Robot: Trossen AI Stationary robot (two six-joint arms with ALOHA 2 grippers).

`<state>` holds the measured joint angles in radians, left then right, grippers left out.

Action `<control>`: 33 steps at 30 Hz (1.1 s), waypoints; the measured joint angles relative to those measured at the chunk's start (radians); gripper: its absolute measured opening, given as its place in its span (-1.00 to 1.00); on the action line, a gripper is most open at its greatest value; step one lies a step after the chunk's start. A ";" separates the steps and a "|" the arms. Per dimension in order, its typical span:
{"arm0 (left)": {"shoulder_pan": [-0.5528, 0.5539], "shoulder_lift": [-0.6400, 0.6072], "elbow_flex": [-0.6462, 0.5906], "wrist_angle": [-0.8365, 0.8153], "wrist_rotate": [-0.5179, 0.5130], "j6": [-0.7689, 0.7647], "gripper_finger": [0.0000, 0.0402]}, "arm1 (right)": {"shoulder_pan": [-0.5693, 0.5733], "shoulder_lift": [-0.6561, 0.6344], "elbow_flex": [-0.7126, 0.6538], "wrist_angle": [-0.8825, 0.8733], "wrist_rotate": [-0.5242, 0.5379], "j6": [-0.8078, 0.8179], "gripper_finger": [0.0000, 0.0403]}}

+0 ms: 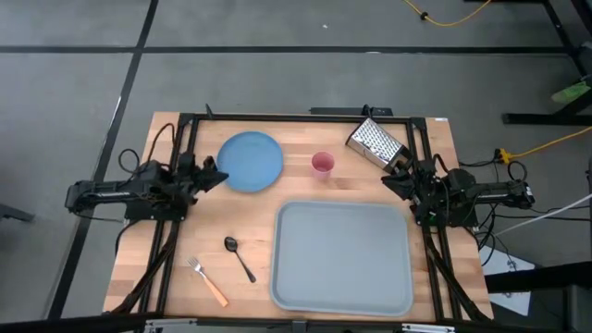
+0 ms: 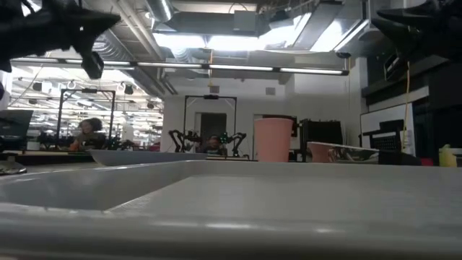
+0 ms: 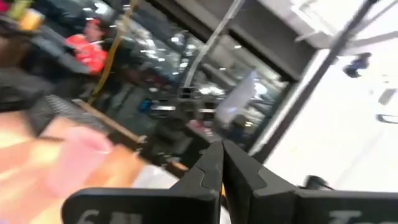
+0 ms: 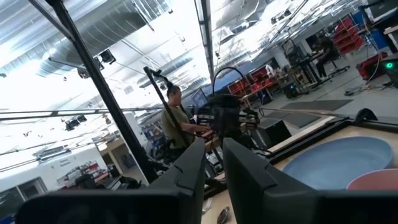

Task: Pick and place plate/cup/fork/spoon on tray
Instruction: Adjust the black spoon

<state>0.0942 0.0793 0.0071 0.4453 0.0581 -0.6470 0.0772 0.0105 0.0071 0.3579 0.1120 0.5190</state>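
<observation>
Beside the tray [image 1: 342, 296] — plate [image 1: 251, 161], cup [image 1: 322, 165], spoon [image 1: 238, 255], fork [image 1: 207, 281]

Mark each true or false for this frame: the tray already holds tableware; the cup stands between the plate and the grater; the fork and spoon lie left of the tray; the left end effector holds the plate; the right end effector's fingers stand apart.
1. The tray already holds tableware. False: nothing lies in it.
2. The cup stands between the plate and the grater. True.
3. The fork and spoon lie left of the tray. True.
4. The left end effector holds the plate. False: it is shut on nothing, beside the plate's edge.
5. The right end effector's fingers stand apart. True.
</observation>
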 joint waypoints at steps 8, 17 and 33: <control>-0.288 0.274 0.071 0.328 0.051 0.228 -1.00 | 0.000 0.000 0.000 0.003 0.000 0.001 -0.69; -0.578 0.836 0.507 0.131 0.170 0.303 -1.00 | 0.000 0.000 0.000 0.007 0.000 0.000 -0.69; -0.792 1.318 1.008 -0.774 -0.060 -0.318 -1.00 | 0.001 0.001 0.000 -0.307 -0.031 0.209 -0.69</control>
<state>-0.6977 1.3971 1.0153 -0.3283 -0.0015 -0.9648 0.0780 0.0113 0.0071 0.0509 0.0811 0.7277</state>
